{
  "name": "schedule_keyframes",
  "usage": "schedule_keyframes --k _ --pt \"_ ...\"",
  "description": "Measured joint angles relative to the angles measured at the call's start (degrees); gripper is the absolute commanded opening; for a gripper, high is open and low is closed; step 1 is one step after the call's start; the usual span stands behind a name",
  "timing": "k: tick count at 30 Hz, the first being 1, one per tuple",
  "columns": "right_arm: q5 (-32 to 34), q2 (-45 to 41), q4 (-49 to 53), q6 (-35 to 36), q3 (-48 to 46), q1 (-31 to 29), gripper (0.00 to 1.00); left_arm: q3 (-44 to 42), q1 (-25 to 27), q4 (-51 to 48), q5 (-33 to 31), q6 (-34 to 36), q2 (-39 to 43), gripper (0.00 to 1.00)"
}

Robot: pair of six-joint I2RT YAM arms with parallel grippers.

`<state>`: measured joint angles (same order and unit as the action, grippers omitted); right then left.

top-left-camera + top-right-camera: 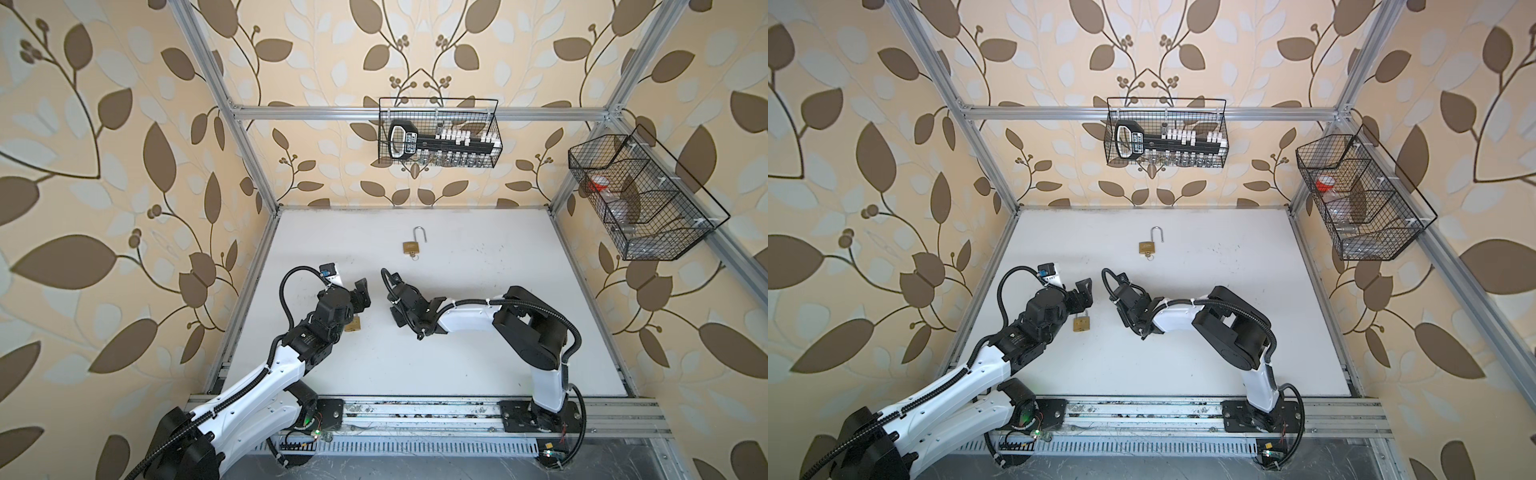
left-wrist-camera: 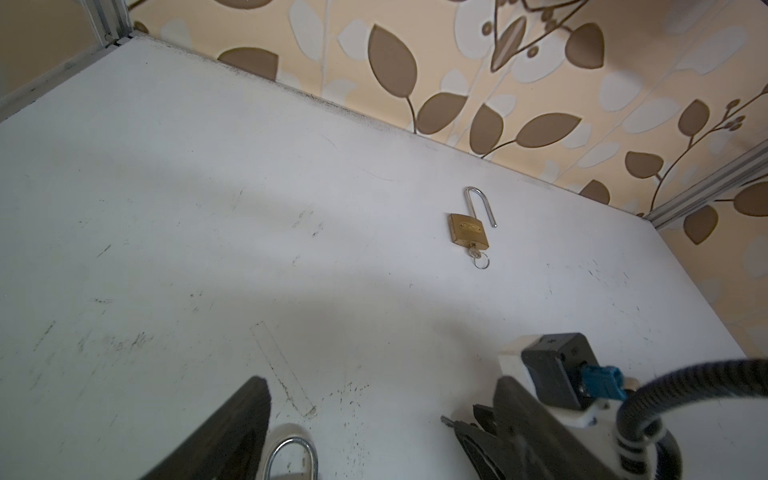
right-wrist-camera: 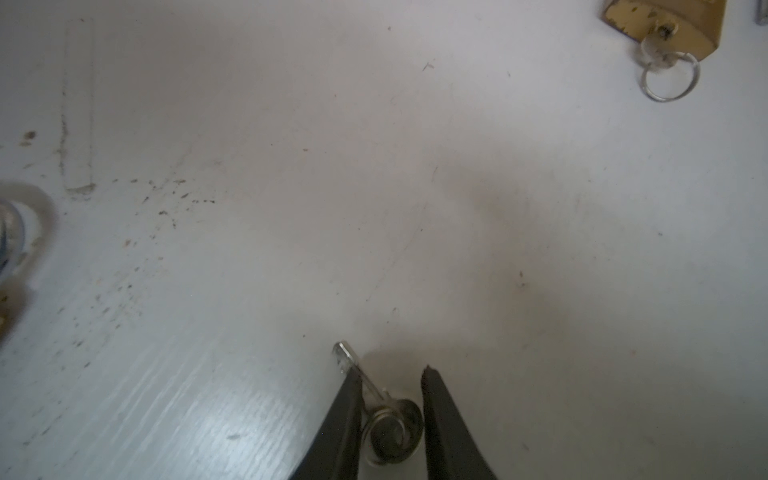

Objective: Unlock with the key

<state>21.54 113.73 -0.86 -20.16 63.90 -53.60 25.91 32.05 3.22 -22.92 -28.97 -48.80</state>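
A brass padlock with its shackle closed lies on the white table just below my left gripper, which stands open above it. In the left wrist view its shackle shows beside one dark finger. My right gripper is part open around a small silver key: the round head sits between the jaws and the blade points out past one fingertip. In both top views the right gripper hovers a little right of that padlock. The key tip also shows in the left wrist view.
A second brass padlock lies toward the back of the table, shackle swung open, with its own key and ring in it. Wire baskets hang on the back wall and the right wall.
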Motion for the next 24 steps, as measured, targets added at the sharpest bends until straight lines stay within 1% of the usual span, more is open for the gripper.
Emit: schedule_keyframes --k 7,11,18,24 --pt "-0.37 0.0 0.04 -1.07 -0.02 0.0 0.24 0.0 0.0 0.0 0.0 0.0 0.0 0.86" --pt "-0.35 -0.2 0.59 -1.62 -0.04 0.0 0.29 0.0 0.0 0.0 0.0 0.0 0.0 0.86" --pt "-0.39 -0.85 1.68 -1.95 -0.37 0.0 0.29 0.0 0.0 0.0 0.04 0.0 0.0 0.86" --pt "-0.9 -1.31 2.19 -2.34 -0.79 0.02 0.25 0.0 0.0 0.0 0.13 -0.02 0.0 0.86"
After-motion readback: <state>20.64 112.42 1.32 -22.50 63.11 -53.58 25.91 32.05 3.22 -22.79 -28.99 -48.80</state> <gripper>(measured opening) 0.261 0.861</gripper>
